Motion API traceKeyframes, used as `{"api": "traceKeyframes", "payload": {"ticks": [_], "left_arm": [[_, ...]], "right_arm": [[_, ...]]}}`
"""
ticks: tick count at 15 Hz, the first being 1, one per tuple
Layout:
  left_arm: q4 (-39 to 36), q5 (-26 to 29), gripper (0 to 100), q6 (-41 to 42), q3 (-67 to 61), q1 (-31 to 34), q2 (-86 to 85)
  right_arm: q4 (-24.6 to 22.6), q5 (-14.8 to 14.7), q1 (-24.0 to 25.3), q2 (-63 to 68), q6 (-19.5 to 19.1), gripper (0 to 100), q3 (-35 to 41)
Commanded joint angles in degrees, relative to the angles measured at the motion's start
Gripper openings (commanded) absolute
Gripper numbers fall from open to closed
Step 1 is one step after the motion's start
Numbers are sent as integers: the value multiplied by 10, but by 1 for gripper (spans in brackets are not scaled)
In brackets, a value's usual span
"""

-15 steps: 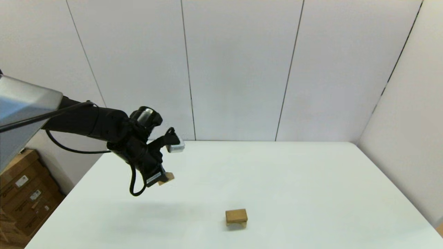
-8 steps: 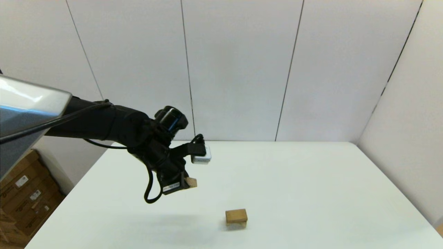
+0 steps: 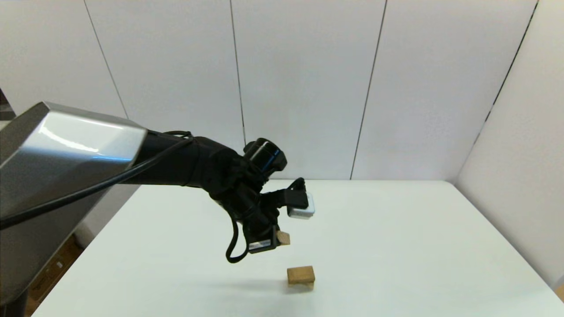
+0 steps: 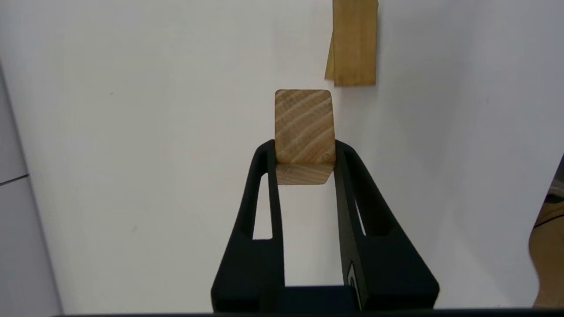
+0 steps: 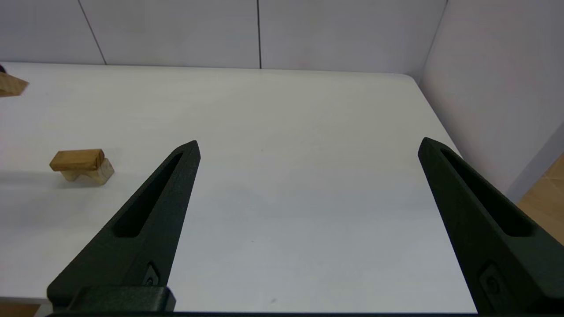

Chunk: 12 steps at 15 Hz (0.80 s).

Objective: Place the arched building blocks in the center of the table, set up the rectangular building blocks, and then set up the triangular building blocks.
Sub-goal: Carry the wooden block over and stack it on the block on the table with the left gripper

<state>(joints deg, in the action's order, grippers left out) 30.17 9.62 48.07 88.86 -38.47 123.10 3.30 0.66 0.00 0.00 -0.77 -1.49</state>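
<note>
Two of the three pieces look to be in place. Near the middle of the white table [image 3: 396, 246] the arched block [image 5: 90, 175] stands with its hollow facing down, and the flat rectangular block [image 3: 301, 274] lies across its top, touching it, like a lintel on two short legs. From the right wrist view the pale arch shows clearly under the darker slab.

What seems left is the last piece. The triangular block [image 4: 304, 134] is up in the air, clamped between the two black fingers of the left gripper [image 3: 274, 241], its striped grain showing and most of the wedge sticking out past the fingertips. In the head view the gripper hangs just above and a little to the left of the stack, not yet over it and not touching it. I would judge the job about two thirds done: the wedge has to be brought over the slab, lowered onto it with the ridge up, and let go without nudging the pile.

The right gripper [image 5: 308, 147] is held up high at the near right side of the table, fingers spread wide, holding nothing.

There are no containers on the table.
</note>
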Motion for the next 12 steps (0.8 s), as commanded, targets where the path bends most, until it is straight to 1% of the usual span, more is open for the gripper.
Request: {"api": "traceKeyframes", "payload": {"ticks": [1,3,4,12], "left_arm": [[14,0,0,-41,46,-39,58],[14,2,0,-78,65,-56,72],[14,2,0,-83,67,-63,72],[31,2,0,-86,73,-65,117]], "right_arm": [[0,0,0,0,0,100,0],[0,0,0,0,0,100,0],[0,0,0,0,0,100,0],[0,0,0,0,0,100,0]]}}
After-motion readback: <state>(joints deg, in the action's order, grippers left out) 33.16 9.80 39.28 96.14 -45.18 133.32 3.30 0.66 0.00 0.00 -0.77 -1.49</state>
